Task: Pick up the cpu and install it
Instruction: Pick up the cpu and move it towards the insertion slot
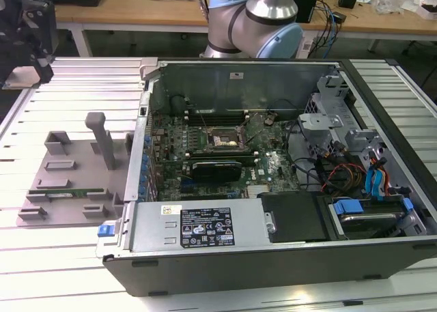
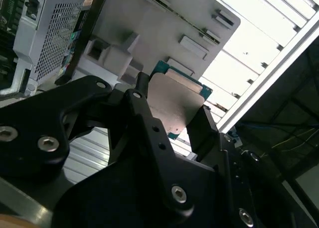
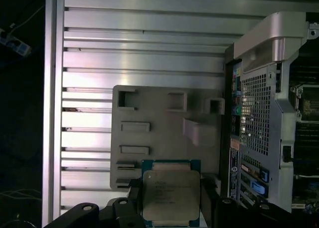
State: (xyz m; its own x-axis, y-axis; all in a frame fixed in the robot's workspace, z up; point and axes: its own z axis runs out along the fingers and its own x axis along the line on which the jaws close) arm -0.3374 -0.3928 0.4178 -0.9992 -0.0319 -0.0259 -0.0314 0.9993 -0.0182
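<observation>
**A:** Hand point(image 2: 173, 111) first: is it gripping?

**B:** Yes, it is clamped on the cpu point(image 3: 170, 194), with a black finger point(image 2: 143, 101) on each of two opposite edges in both wrist views. In the exterior view the hand point(image 1: 31, 42) hangs at the upper left. It is above the slatted worktop point(image 1: 41, 114) and well apart from the open case point(image 1: 273, 250).

**A:** How does the cpu lie?

**B:** Its metal top faces both wrist cameras, with a thin green border round it. It looks slightly longer than wide. The longer way runs along the fingers, across the worktop's slats and alongside the case's perforated wall point(image 3: 254, 123).

**A:** What's behind it?

**B:** A grey tray point(image 3: 159, 123) with recesses and a raised post point(image 3: 202, 130). In the first wrist view the cpu overlaps one edge of the tray. A green memory stick point(image 1: 65, 191) lies in the tray.

**A:** Edges and room to move?

**B:** Bare slats lie on three sides of the tray, and on the fourth it sits just beside the case. The worktop's outer rail point(image 3: 54, 88) borders dark floor. The case is open on top. The socket point(image 1: 225, 140) sits mid-board, near a black card point(image 1: 215, 168). Loose cables point(image 1: 334, 172) crowd the side toward the exterior view's right
</observation>
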